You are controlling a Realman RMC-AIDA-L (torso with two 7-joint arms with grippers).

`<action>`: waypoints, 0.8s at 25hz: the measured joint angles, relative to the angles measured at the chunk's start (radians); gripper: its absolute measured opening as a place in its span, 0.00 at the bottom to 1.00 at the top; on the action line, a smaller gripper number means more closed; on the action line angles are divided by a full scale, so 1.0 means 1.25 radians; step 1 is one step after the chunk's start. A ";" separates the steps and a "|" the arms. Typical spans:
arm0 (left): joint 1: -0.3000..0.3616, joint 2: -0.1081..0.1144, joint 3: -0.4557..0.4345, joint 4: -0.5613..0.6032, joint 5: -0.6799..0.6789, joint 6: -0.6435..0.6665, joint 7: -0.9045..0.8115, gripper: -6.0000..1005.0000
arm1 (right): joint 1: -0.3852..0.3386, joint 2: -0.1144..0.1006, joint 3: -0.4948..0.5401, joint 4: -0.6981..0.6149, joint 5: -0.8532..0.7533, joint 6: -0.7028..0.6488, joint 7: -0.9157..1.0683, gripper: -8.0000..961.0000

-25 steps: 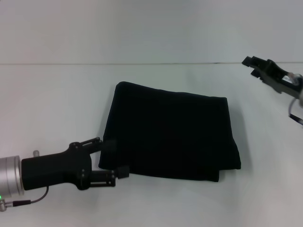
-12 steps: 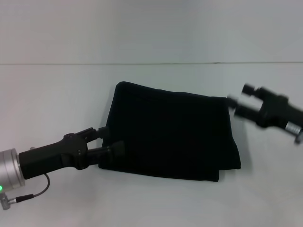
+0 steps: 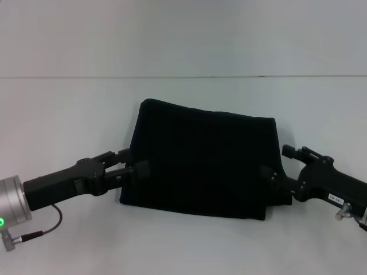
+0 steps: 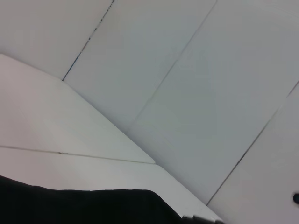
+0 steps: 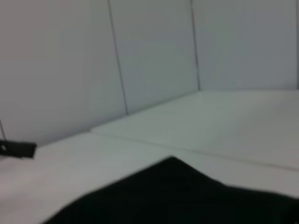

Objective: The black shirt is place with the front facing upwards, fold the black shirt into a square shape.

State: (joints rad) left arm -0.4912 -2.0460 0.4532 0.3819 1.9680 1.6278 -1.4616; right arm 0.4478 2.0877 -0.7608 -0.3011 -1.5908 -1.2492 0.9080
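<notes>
A: Where's the black shirt lying?

B: Flat on the white table, about in the middle of the head view, folded into a rough rectangle with its far edge running down toward the right. No lettering shows on the upper face. The left wrist view catches it as a dark strip against the tabletop, and the right wrist view shows a pointed dark corner of it.

A: And the left arm?

B: It reaches in low from the near left, nearly level with the table and angled up toward the shirt. The left gripper sits at the shirt's left edge, near the lower corner. Its two fingers lie one behind the other with a wide gap between them, tips touching or overlapping the cloth; they have not closed on the fabric.

A: The right arm?

B: It comes in from the near right, also low and almost horizontal, pointing left. The right gripper is at the shirt's right edge, near the lower right corner. Its fingers are spread apart, the nearer tip against the black cloth and the farther one just off the edge; nothing looks pinched between them
</notes>
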 joint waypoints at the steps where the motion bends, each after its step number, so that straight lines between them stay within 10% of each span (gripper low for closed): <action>1: -0.002 0.000 0.000 0.000 0.000 -0.002 -0.004 0.94 | -0.001 0.000 0.000 0.003 -0.002 0.011 0.000 0.87; 20: -0.104 -0.003 0.000 0.003 0.001 -0.197 -0.231 0.94 | -0.035 0.002 0.047 0.030 0.004 0.025 -0.022 0.84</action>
State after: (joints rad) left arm -0.6207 -2.0497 0.4531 0.3860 1.9690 1.3819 -1.7509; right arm 0.4040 2.0896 -0.7015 -0.2637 -1.5863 -1.2177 0.8809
